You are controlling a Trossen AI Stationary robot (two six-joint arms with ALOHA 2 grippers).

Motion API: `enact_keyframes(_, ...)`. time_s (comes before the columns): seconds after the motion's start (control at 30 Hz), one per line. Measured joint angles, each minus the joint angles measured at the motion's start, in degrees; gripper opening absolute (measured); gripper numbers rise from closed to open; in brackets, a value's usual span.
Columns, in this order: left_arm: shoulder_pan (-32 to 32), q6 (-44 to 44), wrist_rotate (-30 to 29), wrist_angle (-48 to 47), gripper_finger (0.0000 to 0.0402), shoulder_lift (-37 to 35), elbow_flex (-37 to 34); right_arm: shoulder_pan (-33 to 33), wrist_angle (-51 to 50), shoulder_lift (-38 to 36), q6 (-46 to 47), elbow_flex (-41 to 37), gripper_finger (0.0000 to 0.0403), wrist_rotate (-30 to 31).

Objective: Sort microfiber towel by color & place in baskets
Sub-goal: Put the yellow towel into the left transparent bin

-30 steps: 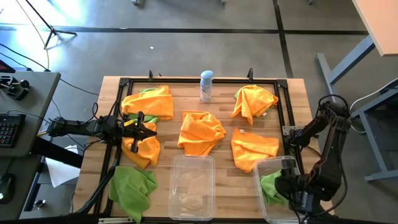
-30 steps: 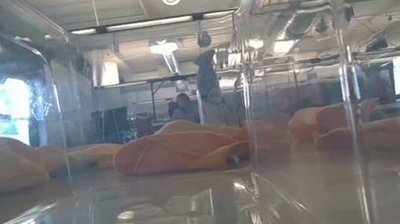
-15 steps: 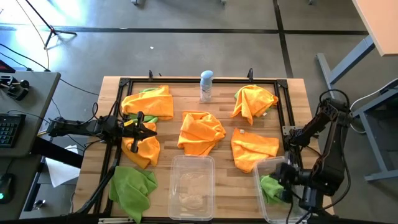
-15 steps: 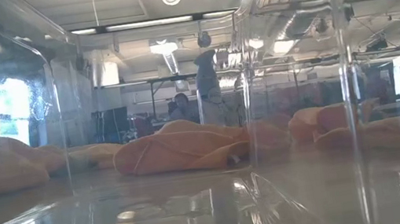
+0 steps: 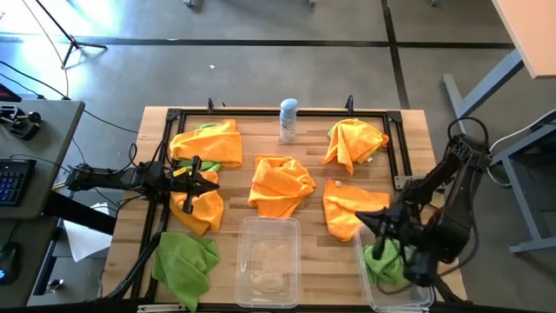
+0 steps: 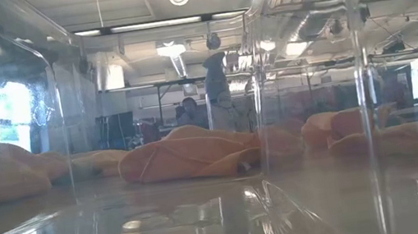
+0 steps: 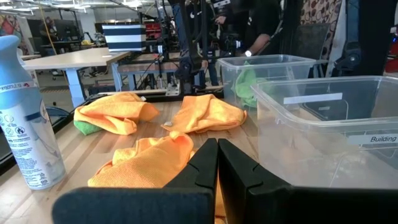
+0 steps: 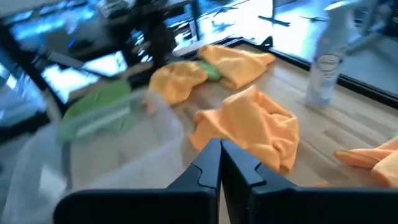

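Several orange towels lie spread on the table, among them one at the middle (image 5: 280, 184) and one at the right (image 5: 354, 209). A lime green towel (image 5: 185, 265) lies at the near left. Another green towel (image 5: 382, 261) lies inside the right clear basket (image 5: 408, 291). The middle basket (image 5: 269, 261) stands next to it. My right gripper (image 5: 361, 219) hangs shut and empty above the right basket's far edge, pointing toward the table's left; its shut fingers (image 8: 219, 155) show in the right wrist view. My left gripper (image 5: 207, 179) waits shut at the left, above an orange towel (image 5: 198, 209).
A white-and-blue spray can (image 5: 287, 120) stands at the far middle. A dark frame (image 5: 395, 156) runs round the working area. One orange towel at the far left (image 5: 208, 143) covers a green one (image 5: 207, 128). Bare wood shows between the towels and the baskets.
My right gripper has risen out of the right basket, swung toward the table's left and far side, and rolled from pointing down to nearly level. The green towel stays lying in the basket.
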Motion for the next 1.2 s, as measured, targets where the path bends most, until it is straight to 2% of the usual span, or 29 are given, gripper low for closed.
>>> enact_keyframes(0.1, 0.0, -2.2, 0.0, 0.0, 0.0, 0.0, 0.0, -4.6, 1.5, 0.0, 0.0, 0.0, 0.0001, 0.0)
enact_keyframes(0.3, 0.0, -19.1, 0.0, 0.8, 0.0, 0.0, 0.0, -12.2, 2.1, 0.0, -0.5, 0.0, 0.0001, -0.7)
enact_keyframes(0.53, 0.0, -33.0, 0.0, 1.1, 0.0, 0.0, 0.0, -16.8, 2.3, 0.0, -2.8, 0.0, 0.0001, -0.8)
enact_keyframes(0.73, -0.2, -33.6, 0.0, 0.5, 0.0, 0.5, 1.3, -17.8, 0.1, 0.0, -3.0, 0.0, 0.0, -0.9)
enact_keyframes(0.87, -0.3, -31.0, -1.5, -4.3, 0.0, 3.8, 6.0, -17.8, -2.6, 0.0, -2.0, 0.0, 0.0, -2.2)
enact_keyframes(1.0, -0.3, -30.0, -4.8, -14.1, 0.0, 9.9, 13.7, -17.8, -3.1, 0.0, -1.3, -1.2, 0.0, -2.0)
enact_keyframes(1.2, -0.3, -31.5, -7.1, -26.2, 0.0, 21.9, 25.1, -17.8, 2.1, -0.2, 3.2, -8.9, 0.0, -1.9)
